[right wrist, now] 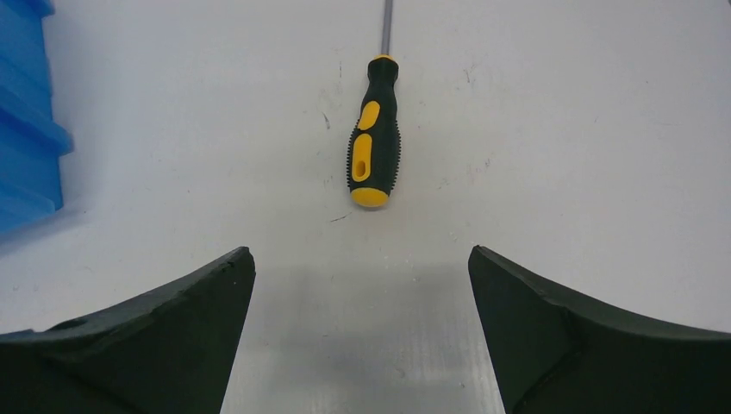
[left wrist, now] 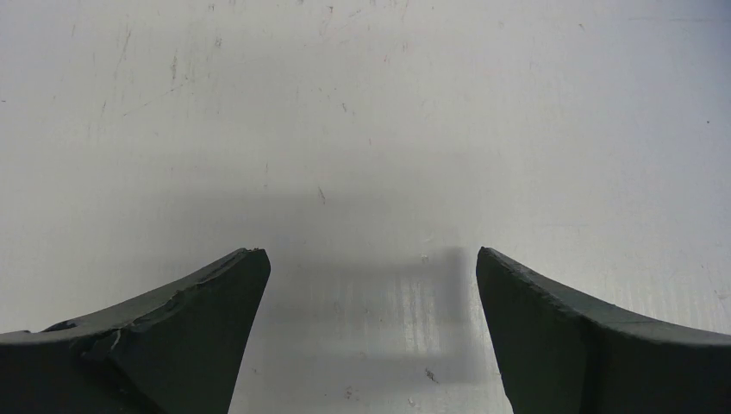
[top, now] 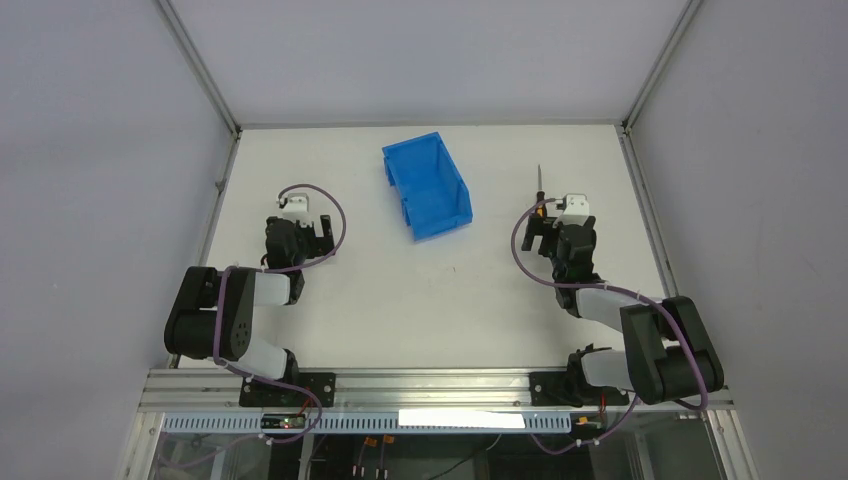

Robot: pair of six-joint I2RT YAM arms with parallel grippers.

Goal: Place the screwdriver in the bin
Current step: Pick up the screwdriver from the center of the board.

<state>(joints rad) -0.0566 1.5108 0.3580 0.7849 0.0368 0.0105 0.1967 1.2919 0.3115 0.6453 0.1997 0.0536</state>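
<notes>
Your right gripper (right wrist: 359, 252) is spread wide and empty, near the right edge of the counter (top: 430, 300). The screwdriver (right wrist: 373, 138) lies flat just ahead of it, roughly centred on the gap and not touching, handle butt toward the gripper, shaft pointing at the far edge. The bin (top: 428, 187) sits left of it, mid-counter toward the far edge. Left gripper (left wrist: 369, 252) is also wide and holds nothing.

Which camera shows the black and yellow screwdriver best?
The right wrist view: the small screwdriver with a black and orange-yellow handle lies just ahead of the open fingers, handle whole and sharp, grey shaft cut off at the top. The top view shows it tiny, partly behind the right arm. The left wrist view misses it.
</notes>
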